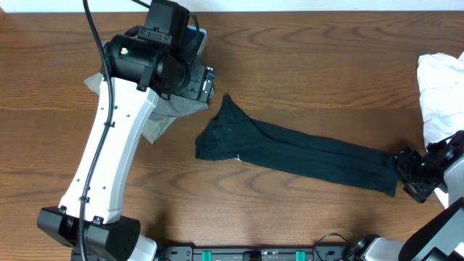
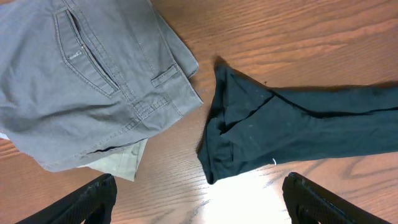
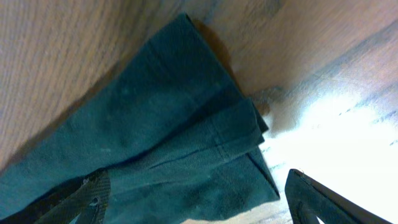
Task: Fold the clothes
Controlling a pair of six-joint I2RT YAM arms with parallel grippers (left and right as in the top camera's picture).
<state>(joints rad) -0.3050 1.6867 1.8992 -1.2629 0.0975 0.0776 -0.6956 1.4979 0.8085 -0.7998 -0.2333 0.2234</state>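
Note:
Dark green-black trousers (image 1: 297, 152) lie stretched flat across the table, waist toward the left, leg hems at the right. My right gripper (image 1: 415, 176) is open right at the hem end; in the right wrist view the hems (image 3: 205, 143) lie between its fingers (image 3: 199, 202). My left gripper (image 1: 190, 76) is open and empty, above a pile of folded grey trousers (image 1: 156, 116). In the left wrist view the grey trousers (image 2: 87, 74) are upper left, the dark waist (image 2: 242, 134) is right of them, and the fingers (image 2: 199, 202) are over bare wood.
A crumpled white garment (image 1: 441, 90) lies at the right edge of the table. A paler folded piece (image 2: 121, 163) pokes out under the grey trousers. The wooden table (image 1: 304, 65) shows around the clothes.

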